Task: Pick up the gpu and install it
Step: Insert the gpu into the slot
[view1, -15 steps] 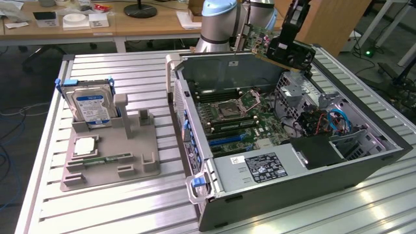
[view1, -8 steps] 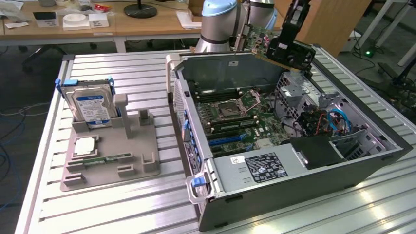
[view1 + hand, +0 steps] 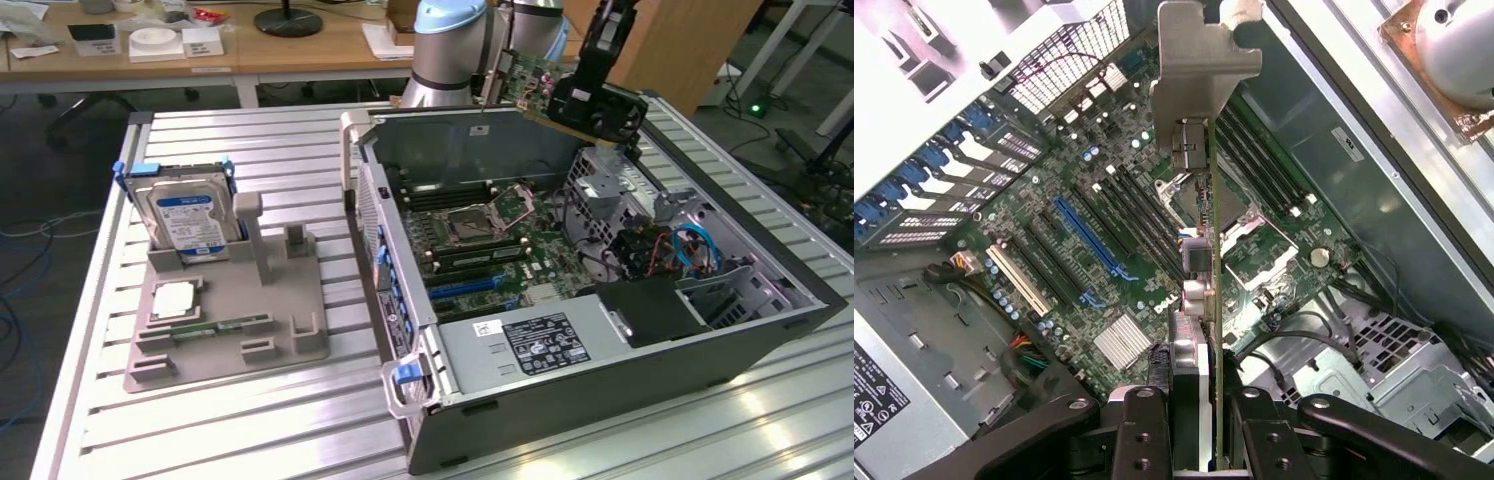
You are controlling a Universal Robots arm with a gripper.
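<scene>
Above the open computer case (image 3: 587, 390), my jaws clamp the gpu (image 3: 1204, 250), held clear of the motherboard (image 3: 1094, 230); pickup done, seating it in a slot not yet.

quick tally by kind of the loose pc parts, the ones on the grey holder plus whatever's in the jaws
hard drive: 1
cpu chip: 1
memory stick: 1
gpu, held in the jaws: 1
total: 4
</scene>
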